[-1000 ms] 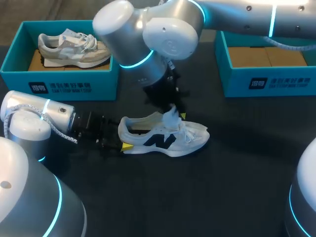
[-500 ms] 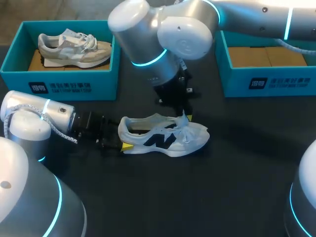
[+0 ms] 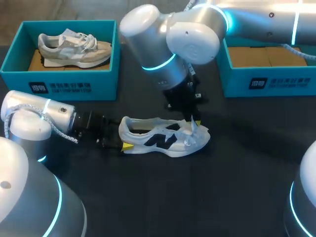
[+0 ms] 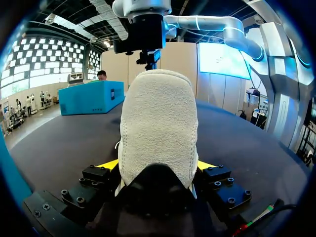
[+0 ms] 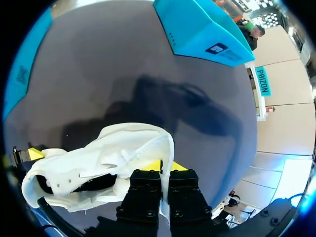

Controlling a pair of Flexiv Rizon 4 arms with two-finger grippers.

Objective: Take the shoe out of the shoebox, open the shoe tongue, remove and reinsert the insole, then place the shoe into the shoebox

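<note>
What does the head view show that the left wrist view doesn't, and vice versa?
Only the head view: the grey shoe in the left shoebox, and the white shoe along its whole side. Only the left wrist view: the left gripper pressing both sides of the heel. Both: the white shoe and the right gripper above it.

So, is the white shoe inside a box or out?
Out. The white shoe stands sole down on the table, no box around it.
</note>
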